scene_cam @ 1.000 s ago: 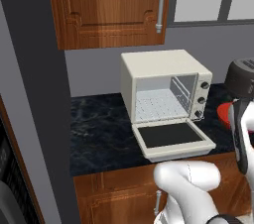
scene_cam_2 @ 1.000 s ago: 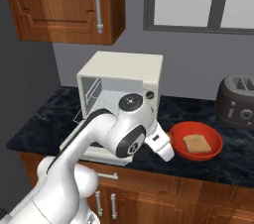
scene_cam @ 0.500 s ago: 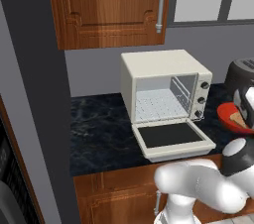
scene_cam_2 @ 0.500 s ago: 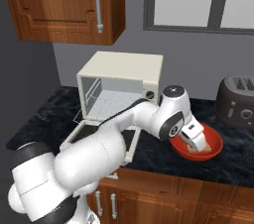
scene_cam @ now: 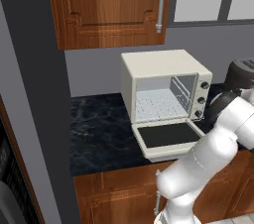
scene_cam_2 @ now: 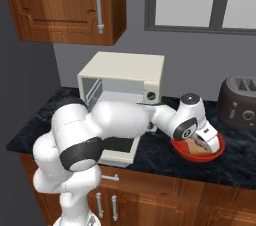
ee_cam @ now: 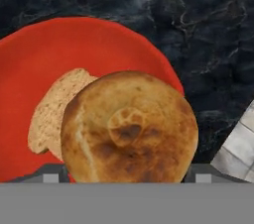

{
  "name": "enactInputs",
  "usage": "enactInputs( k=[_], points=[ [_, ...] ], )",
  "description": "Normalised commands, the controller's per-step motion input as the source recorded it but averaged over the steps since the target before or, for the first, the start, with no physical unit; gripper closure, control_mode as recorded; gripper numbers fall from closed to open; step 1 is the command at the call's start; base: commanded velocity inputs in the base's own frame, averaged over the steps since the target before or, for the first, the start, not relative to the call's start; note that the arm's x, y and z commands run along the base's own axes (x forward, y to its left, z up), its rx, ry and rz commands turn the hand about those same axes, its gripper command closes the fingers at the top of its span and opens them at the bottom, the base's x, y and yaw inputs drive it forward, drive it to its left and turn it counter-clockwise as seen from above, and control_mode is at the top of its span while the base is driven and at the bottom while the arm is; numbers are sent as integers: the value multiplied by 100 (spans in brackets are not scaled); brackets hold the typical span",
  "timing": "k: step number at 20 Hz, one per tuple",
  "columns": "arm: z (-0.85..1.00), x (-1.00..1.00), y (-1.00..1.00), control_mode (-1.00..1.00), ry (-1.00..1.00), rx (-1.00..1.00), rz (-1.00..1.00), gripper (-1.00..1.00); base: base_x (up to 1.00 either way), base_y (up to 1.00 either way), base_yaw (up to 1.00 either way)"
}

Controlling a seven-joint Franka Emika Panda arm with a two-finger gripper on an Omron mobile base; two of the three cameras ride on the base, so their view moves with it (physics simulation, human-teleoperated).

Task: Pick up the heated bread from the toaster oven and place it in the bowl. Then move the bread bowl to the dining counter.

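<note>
- The toaster oven [scene_cam: 163, 96] sits on the dark marbled counter [scene_cam: 99, 129] with its door [scene_cam: 168, 136] dropped open; the perforated interior looks bare, so the oven half of the task reads as done.
- The arm reaches from the base across the oven's front to the oven's right side, where the bowl [scene_cam_2: 197, 151] rests on the counter between the oven and a dark rounded appliance [scene_cam_2: 241, 102].
- The gripper [scene_cam_2: 202, 141] hangs directly over the bowl, tilted down into it.
- In the hand view the heated bread [ee_cam: 130, 128] lies between the two finger tips [ee_cam: 50, 174], close under the camera and over the bowl's red floor [ee_cam: 74, 49]; a paler slice of bread [ee_cam: 49, 111] lies in the bowl partly beneath it.
- The jaws stand wide, one on each side of the bun. Whether they touch its flanks cannot be told, so it is unclear if the bun is being let go or is already resting free.
- The relation that matters next: the bowl's rim lies just beside the gripper, and the bun sits over the bowl's near half, so a grip on the rim should avoid the bun.
- The bun is round, with no long axis to speak of.
- No brand, label or readable writing appears on anything.
</note>
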Motion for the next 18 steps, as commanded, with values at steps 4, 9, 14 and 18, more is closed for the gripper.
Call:
enactInputs(
  k=[4, 9, 14, 18],
  points=[
    [-76, 71, -14, -100, 0, 4, 0, 100, 0, 0, 0],
    [-26, 54, -2, -100, 0, 1, 0, -100, 0, 0, 0],
    [58, 12, 0, -100, 1, 0, 0, -100, 0, 0, 0],
    [100, 7, 0, -100, 2, 0, 0, -100, 0, 0, 0]
  ],
)
